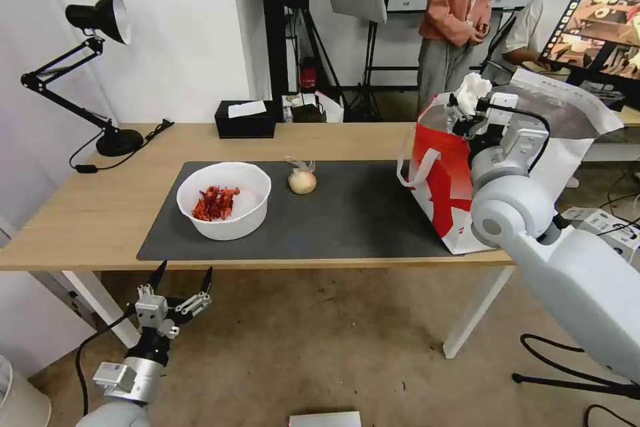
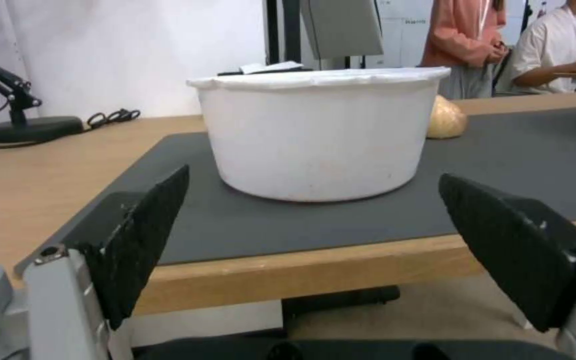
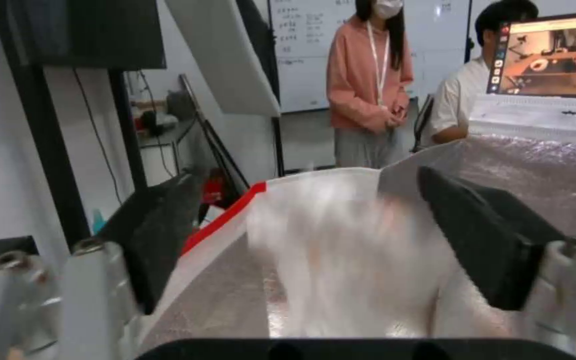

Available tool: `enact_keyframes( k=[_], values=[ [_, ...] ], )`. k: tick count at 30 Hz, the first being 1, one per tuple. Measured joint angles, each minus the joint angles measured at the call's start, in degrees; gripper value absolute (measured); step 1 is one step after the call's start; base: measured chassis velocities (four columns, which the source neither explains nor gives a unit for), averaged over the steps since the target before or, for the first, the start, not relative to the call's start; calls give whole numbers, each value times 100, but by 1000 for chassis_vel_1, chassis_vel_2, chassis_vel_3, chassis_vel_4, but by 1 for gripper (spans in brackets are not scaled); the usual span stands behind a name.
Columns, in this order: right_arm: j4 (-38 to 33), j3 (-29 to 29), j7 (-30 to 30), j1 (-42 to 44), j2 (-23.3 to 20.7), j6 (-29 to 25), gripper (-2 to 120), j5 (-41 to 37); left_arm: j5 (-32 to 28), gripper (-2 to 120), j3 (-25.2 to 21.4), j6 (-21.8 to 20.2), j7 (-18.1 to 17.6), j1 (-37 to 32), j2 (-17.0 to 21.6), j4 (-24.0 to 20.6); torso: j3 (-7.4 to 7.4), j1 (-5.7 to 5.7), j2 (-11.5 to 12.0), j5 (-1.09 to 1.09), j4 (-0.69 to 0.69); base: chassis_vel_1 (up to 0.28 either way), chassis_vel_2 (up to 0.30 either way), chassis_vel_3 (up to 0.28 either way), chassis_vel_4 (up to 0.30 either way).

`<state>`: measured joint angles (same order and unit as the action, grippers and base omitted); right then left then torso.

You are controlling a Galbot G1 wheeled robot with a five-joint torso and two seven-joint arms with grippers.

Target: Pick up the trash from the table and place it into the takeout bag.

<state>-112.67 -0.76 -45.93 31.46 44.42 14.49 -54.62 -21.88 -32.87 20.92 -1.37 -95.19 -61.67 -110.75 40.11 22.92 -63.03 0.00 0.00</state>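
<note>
On the dark grey mat (image 1: 360, 213) of the light-wood table (image 1: 87, 213) stands the white bowl (image 1: 223, 200) (image 2: 318, 130) of red scraps. Beside it lies the knotted clear bag with the tan ball (image 1: 302, 180) (image 2: 445, 120). The white-and-red takeout bag (image 1: 440, 180) (image 3: 235, 280) stands at the table's right end. My right gripper (image 1: 467, 110) (image 3: 318, 245) hovers over its mouth, fingers spread wide, with the crumpled white tissue (image 1: 472, 92) (image 3: 341, 250) blurred between them. My left gripper (image 1: 181, 277) (image 2: 315, 240) is open, in front of the table's front edge, facing the bowl.
A black desk lamp (image 1: 100, 20) stands at the table's back left, its cable trailing on the wood. A black box (image 1: 245, 120) with a white sheet sits at the back edge. Two people and a monitor (image 1: 600, 20) are behind the bag.
</note>
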Motion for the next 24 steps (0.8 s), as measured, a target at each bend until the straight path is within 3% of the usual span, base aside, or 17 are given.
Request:
enact_keyframes(
  k=[4,13,15,16,17,19,20,23,24],
  values=[
    [-16,-5,6,0,-23,9,99,-15,-6,100,-2,-4,-1,3,0,-1,0,0,0,0,0,0,0,0,0],
    [-188,-35,310,31,-40,-161,100,-142,-60,100,-48,-10,-5,5,20,-41,0,0,0,0,0,0,0,0,0],
    [-367,-86,920,176,-62,-487,100,-151,-81,100,-62,-11,-6,8,18,-55,0,0,0,0,1,0,0,0,0],
    [-367,-86,920,176,-62,-487,100,-151,-81,100,-62,-11,-6,8,18,-55,0,0,0,0,1,0,0,0,0],
    [-524,-158,1548,366,-107,-798,100,-152,-95,100,-67,-11,-7,12,3,-56,0,0,0,-1,1,0,0,0,0],
    [-675,-229,2095,620,-162,-988,100,-164,-114,100,-69,-9,-5,12,-3,-57,0,0,0,-1,1,0,0,0,0],
    [-675,-229,2095,620,-162,-988,100,-164,-114,100,-69,-9,-5,12,-3,-57,0,0,0,-1,1,0,0,0,0],
    [-957,-484,3334,1438,-359,-1089,100,-107,-144,100,-61,-9,10,20,-5,-59,-1,0,0,0,0,0,0,0,0],
    [-957,-484,3334,1438,-359,-1089,100,-107,-144,100,-61,-9,10,20,-5,-59,-1,0,0,0,0,0,0,0,0]
  ],
)
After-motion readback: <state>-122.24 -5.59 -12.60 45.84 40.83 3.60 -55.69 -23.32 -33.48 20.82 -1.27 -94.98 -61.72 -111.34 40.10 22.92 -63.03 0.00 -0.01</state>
